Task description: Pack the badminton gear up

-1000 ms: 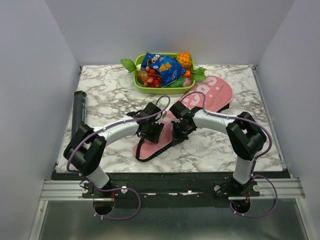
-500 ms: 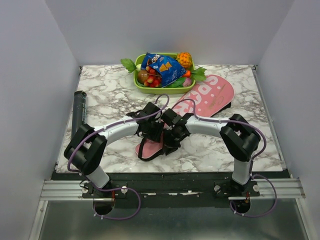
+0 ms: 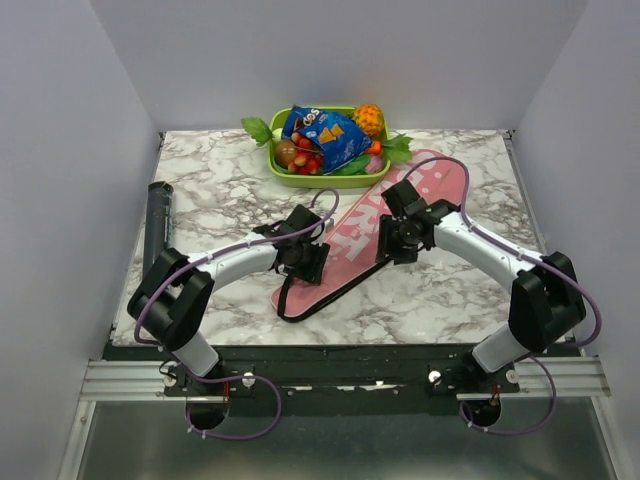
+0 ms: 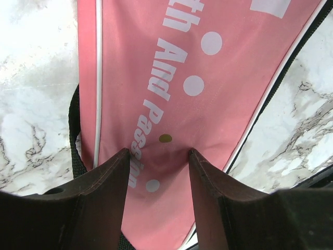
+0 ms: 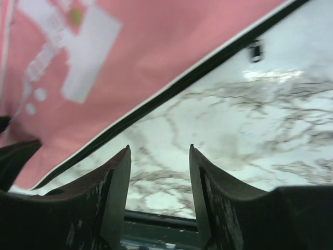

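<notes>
Top external view shows me the marble table [image 3: 200,190], and the pink bag [image 3: 350,250] lies flat and slanted across its middle, the wide end far right, the narrow end near left. The white lettering on it is partly covered by the right arm, so I cannot read the whole word; what is inside the bag I cannot see. The green tray [image 3: 300,181] of toy fruit with the blue packet [image 3: 325,135] stands at the far edge, close to the bag's wide end. The black tube [image 3: 157,220] lies along the left edge, its near end hidden behind the left arm. The left gripper [image 4: 158,153] is over the narrow part of the bag, fingers spread with pink cloth between them; if the tips press the cloth, I cannot tell. The right gripper [image 5: 158,151] is also spread, over bare marble just beside the bag's black border. A black strap [image 4: 74,130] comes out under the bag's edge, cut off by the left finger.
</notes>
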